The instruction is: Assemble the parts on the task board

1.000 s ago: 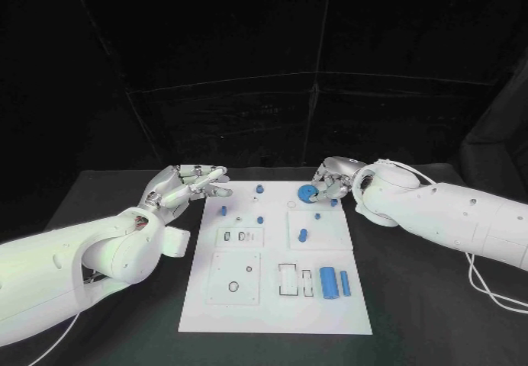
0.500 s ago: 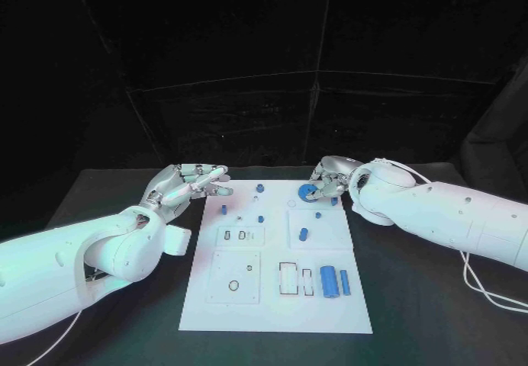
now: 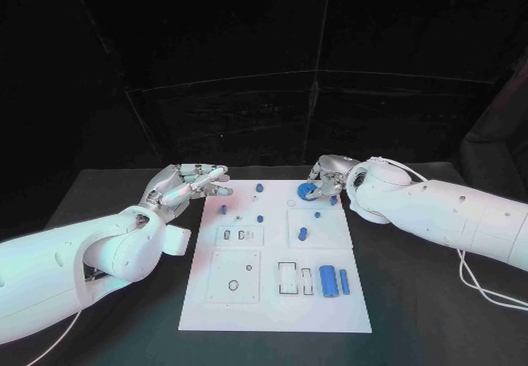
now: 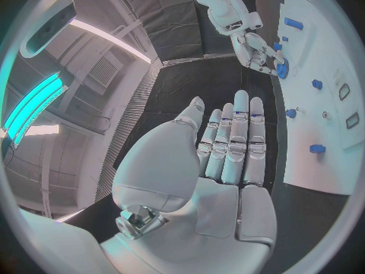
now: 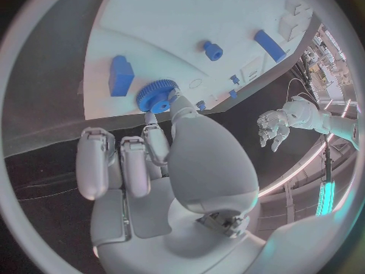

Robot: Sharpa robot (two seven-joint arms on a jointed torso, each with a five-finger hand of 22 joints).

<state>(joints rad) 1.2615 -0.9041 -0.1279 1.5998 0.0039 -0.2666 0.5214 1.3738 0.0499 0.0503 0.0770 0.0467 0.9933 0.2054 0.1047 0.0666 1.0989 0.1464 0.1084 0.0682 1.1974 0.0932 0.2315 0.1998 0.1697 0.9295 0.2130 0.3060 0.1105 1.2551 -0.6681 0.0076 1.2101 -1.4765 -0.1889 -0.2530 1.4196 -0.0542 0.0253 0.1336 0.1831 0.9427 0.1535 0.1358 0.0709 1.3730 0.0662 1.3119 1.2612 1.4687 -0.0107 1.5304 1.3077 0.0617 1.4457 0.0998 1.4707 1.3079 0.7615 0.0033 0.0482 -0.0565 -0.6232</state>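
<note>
Right hand (image 3: 328,181) apparently pinching blue gear (image 5: 155,95), left hand (image 3: 185,183) spread, holding nothing

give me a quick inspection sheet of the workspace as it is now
surface: black table, bare around the board
job's things: white task board mid-table; blue gear at its far end; blue cylinder and thin blue bar lying side by side near the front; small blue parts scattered across the far half
clutter: nothing seen
hands: right hand pinches the gear; left hand holds nothing, fingers extended beside the board's far left corner
cables: white cable hanging from the right arm
surroundings: dark backdrop
</note>
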